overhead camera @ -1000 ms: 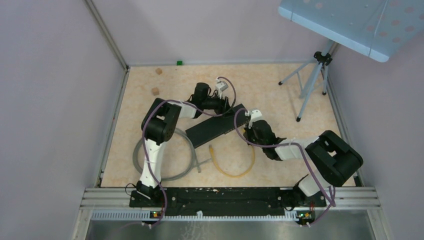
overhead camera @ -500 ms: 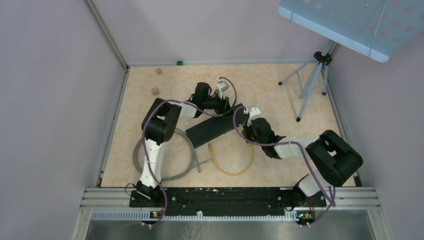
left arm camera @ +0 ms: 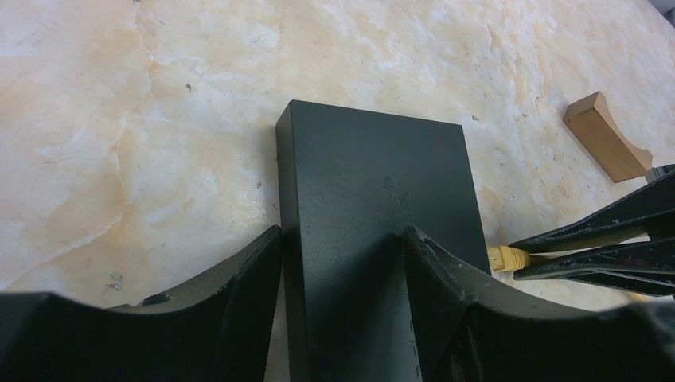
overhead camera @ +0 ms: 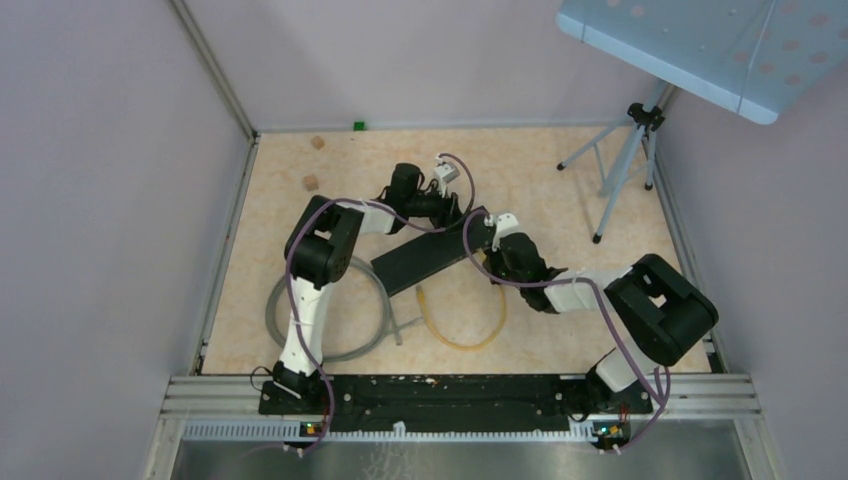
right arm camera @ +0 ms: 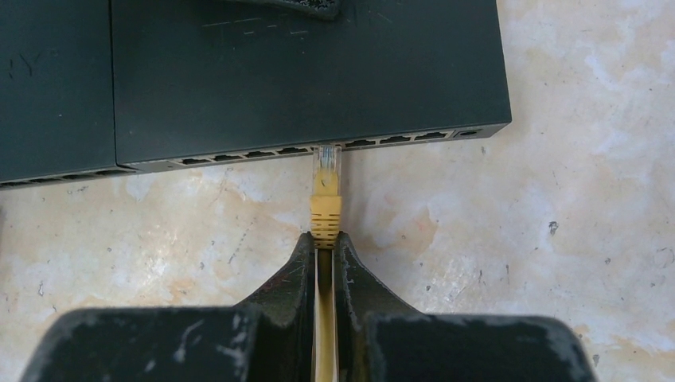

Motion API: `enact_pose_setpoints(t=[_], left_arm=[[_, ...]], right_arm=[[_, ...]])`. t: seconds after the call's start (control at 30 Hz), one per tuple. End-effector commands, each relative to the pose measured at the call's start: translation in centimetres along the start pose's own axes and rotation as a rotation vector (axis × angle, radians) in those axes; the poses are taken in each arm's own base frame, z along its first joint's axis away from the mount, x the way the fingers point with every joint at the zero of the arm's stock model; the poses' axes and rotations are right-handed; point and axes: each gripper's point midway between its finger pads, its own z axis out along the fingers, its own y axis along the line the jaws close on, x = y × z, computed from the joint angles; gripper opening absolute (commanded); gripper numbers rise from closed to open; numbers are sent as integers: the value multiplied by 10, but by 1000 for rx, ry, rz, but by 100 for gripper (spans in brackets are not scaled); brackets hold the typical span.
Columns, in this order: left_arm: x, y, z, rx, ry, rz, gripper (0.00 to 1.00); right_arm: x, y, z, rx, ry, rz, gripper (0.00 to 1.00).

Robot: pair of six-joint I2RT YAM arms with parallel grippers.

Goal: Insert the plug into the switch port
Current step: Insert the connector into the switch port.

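Observation:
The black switch (overhead camera: pixel 425 257) lies slantwise on the table. My left gripper (left arm camera: pixel 342 235) is over its far end, jaws apart; one fingertip (left arm camera: pixel 267 247) is at the switch's (left arm camera: pixel 374 175) left edge, the other lies over its top face. My right gripper (right arm camera: pixel 325 239) is shut on the yellow cable just behind the plug (right arm camera: pixel 326 187). The plug's clear tip is at the mouth of a port in the switch's (right arm camera: pixel 302 72) front row. From the left wrist view the plug (left arm camera: pixel 505 259) shows beside the switch, held between the right gripper's fingers (left arm camera: pixel 605 235).
The yellow cable (overhead camera: pixel 470 335) loops toward the near edge. A grey cable coil (overhead camera: pixel 325 310) lies by the left arm. Small wooden blocks (overhead camera: pixel 311 182) sit at the back left, another (left arm camera: pixel 606 135) beyond the switch. A tripod (overhead camera: pixel 620 170) stands at the back right.
My right gripper has moved with the plug a little left and toward the switch's port row. The left arm has stayed over the switch's far end.

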Motion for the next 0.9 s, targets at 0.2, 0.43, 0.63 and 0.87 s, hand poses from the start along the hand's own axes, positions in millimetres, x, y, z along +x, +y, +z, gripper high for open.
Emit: enact_pose_setpoints(t=[0.2, 0.43, 0.63, 0.87], left_arm=[[44, -5, 9, 38, 119, -90, 61], [51, -8, 11, 52, 145, -96, 61], [57, -8, 10, 52, 168, -112, 60], [58, -13, 6, 51, 181, -129, 60]], right_arm=[[-55, 2, 6, 5, -135, 5, 0], [-61, -3, 7, 39, -149, -5, 0], [-61, -13, 8, 132, -168, -12, 0], [-62, -14, 10, 179, -190, -20, 0]])
